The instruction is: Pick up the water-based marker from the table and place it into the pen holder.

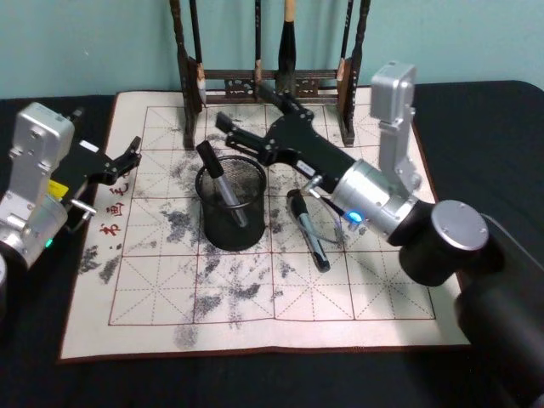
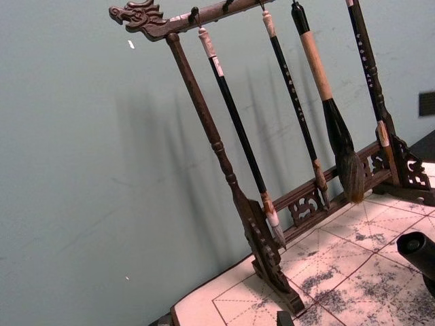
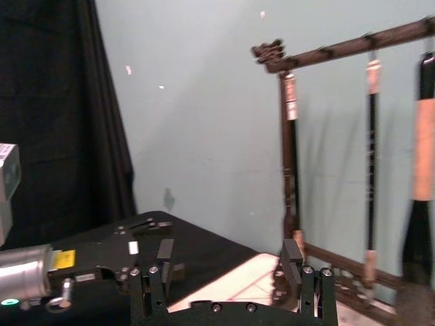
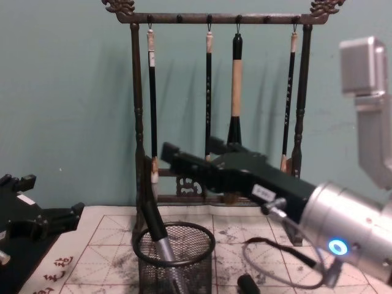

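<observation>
Black-mesh pen holder [image 1: 231, 223], mid-table [image 1: 493, 119], has the marker [image 1: 219, 183] leaning inside, so the right gripper [image 3: 230, 257], jaws apart and empty above it, looks due to go down to the second marker on the mat; the left gripper [image 1: 127, 159] sits parked near the left edge.

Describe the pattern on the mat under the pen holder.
White calligraphy mat: red grid, red characters, grey ink stains; best in head view.

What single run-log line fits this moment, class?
marker: leaning in pen holder | second marker: lying on mat | right gripper: open, over holder | left gripper: parked left
</observation>
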